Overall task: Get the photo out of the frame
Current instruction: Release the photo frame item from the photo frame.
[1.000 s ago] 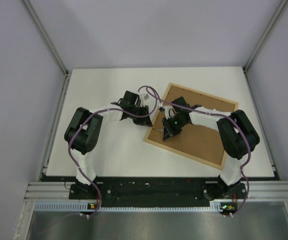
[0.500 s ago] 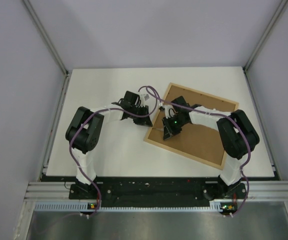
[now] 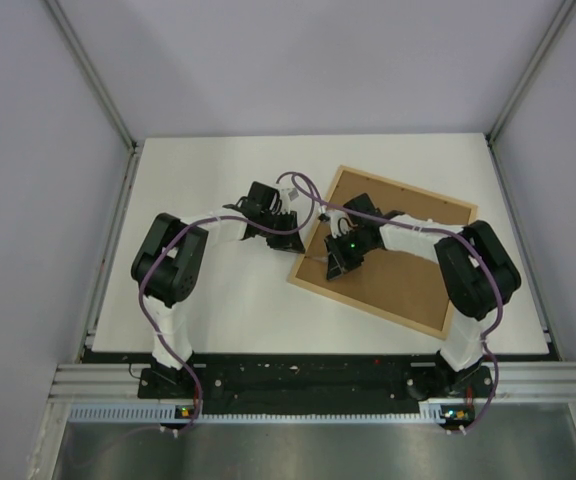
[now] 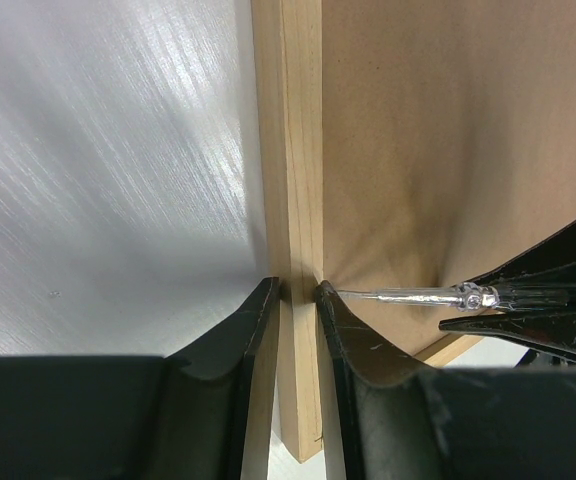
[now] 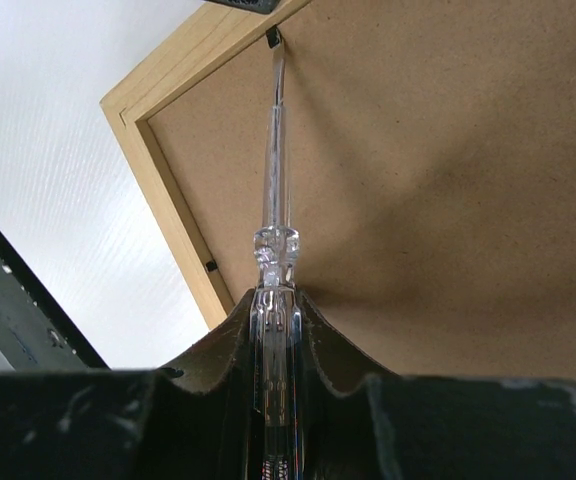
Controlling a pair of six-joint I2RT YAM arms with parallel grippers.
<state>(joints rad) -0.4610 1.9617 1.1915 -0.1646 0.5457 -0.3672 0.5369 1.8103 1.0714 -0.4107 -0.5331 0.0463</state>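
The frame lies face down on the table, its brown fibreboard back up. The photo is hidden. My left gripper is shut on the frame's left wooden rail, one finger on each side. My right gripper is over the fibreboard, shut on a clear-handled screwdriver. The blade's tip sits at a small black clip on the rail's inner edge, right beside my left gripper's inner finger. The screwdriver also shows in the left wrist view.
A second black clip sits on the adjoining rail, round the frame's corner. The white table extends left of the frame. Grey walls enclose the table on three sides.
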